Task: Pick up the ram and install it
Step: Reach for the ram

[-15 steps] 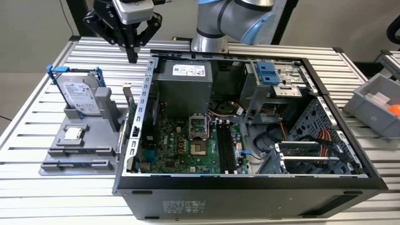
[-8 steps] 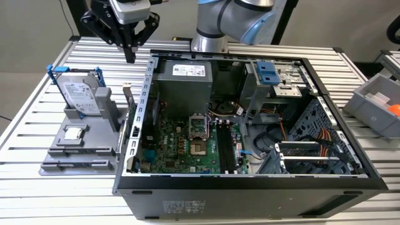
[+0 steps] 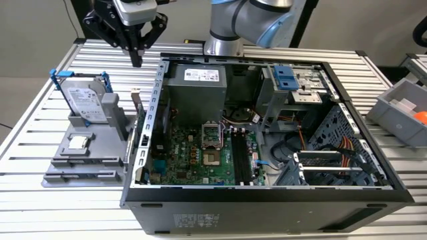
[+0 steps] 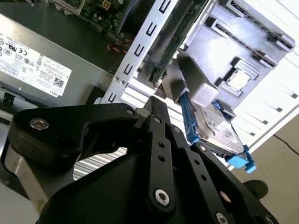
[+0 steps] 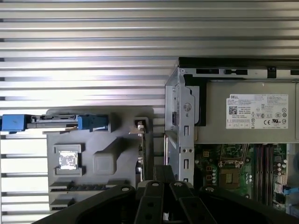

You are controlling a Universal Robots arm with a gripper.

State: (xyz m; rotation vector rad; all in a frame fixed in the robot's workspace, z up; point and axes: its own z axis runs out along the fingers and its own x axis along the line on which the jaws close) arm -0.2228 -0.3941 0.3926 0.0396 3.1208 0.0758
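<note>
Exterior view, nearest first: the open case [image 3: 267, 202] sits on the desk [image 3: 40, 215], and the black slots [image 3: 240, 160] on its board look bare, so I judge nothing is installed yet. At nine o'clock from the case stands the grey holder [image 3: 80, 167]. The ram [image 3: 137, 114] is low in the black slotted rests at its front, with nothing touching it. Farthest back, at eleven o'clock, my tool [image 3: 137, 61] hangs well above the ram and a little behind it. Its fingers are drawn together to a point with nothing between them. In the second wrist view the ram's rests are at the top right, beyond the fingers, apart from them. As I read it, the task is at its start: neither the pick-up nor the seating is done.
</note>
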